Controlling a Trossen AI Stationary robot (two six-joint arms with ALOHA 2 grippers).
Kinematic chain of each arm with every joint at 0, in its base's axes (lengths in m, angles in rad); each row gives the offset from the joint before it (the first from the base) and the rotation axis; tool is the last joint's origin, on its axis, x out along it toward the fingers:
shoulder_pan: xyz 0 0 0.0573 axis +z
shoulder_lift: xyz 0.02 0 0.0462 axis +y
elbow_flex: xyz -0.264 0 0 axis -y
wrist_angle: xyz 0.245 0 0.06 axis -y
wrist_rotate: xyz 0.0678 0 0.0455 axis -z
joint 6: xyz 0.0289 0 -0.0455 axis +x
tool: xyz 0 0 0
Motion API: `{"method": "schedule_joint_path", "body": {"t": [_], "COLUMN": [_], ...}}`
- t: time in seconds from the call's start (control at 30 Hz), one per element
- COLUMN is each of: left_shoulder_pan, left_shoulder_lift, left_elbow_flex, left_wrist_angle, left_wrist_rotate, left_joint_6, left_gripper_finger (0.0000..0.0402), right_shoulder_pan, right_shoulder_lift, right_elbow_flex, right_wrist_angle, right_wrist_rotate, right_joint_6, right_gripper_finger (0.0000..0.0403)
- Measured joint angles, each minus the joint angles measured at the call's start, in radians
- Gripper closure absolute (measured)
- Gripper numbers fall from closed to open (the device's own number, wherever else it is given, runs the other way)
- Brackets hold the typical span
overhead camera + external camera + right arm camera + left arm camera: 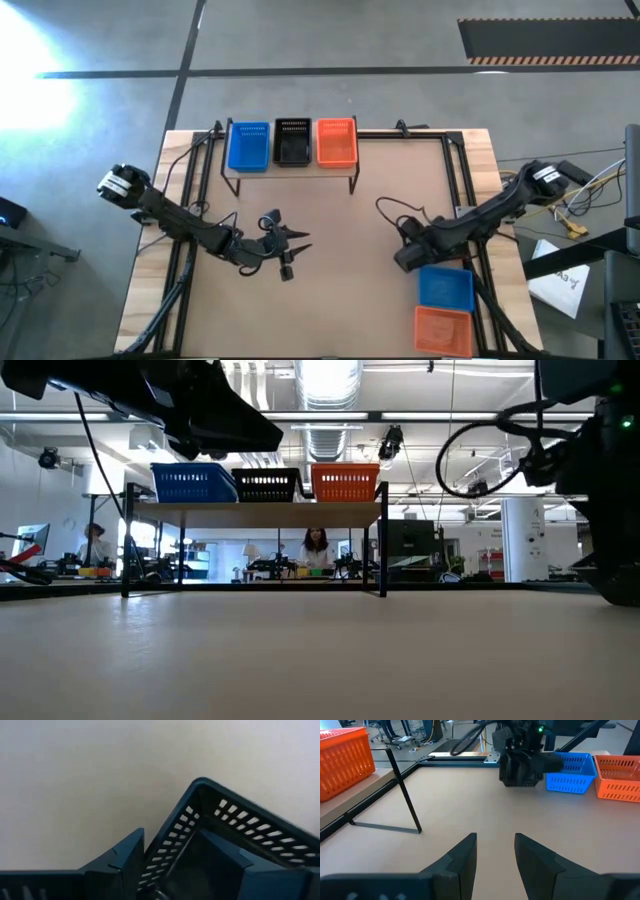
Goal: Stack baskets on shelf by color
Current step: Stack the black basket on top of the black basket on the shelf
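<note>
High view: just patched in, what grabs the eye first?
Three baskets line the shelf at the table's far edge: blue basket, black basket, orange basket. The right gripper straddles one wall of a second black basket at the near right corner, beside another blue one and another orange one.

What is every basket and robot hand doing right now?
blue basket: on the shelf
black basket: on shelf, middle
orange basket: on shelf
black table basket: wall between right gripper fingers
blue table basket: untouched
orange table basket: untouched
left gripper: open, empty
</note>
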Motion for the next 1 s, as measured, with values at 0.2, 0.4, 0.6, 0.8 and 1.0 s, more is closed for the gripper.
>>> {"method": "schedule_joint_path", "body": {"t": [0.2, 0.4, 0.6, 0.8, 1.0], "left_shoulder_pan": [0.0, 0.0, 0.0, 0.0, 0.0], "left_shoulder_lift": [0.0, 0.0, 0.0, 0.0, 0.0], "left_elbow_flex": [-0.001, 0.0, -0.002, -0.004, -0.004], "left_wrist_angle": [0.0, 0.0, 0.0, 0.0, 0.0], "left_wrist_rotate": [0.0, 0.0, 0.0, 0.0, 0.0], "left_joint_6": [0.0, 0.0, 0.0, 0.0, 0.0], "left_gripper_finger": [0.0285, 0.0285, 0.0285, 0.0285, 0.0285], "right_shoulder_pan": [0.0, 0.0, 0.0, 0.013, 0.022], "right_shoulder_lift": [0.044, 0.073, 0.119, 0.184, 0.212], "right_elbow_flex": [0.033, 0.107, 0.173, 0.173, 0.203], "right_wrist_angle": [-0.002, -0.046, -0.207, -0.168, -0.15], "right_wrist_rotate": [-0.034, -0.049, -0.041, -0.069, -0.066], "right_joint_6": [-0.054, -0.139, -0.107, -0.13, -0.176], "right_gripper_finger": [0.0229, 0.0216, 0.0202, 0.0202, 0.0202]}}
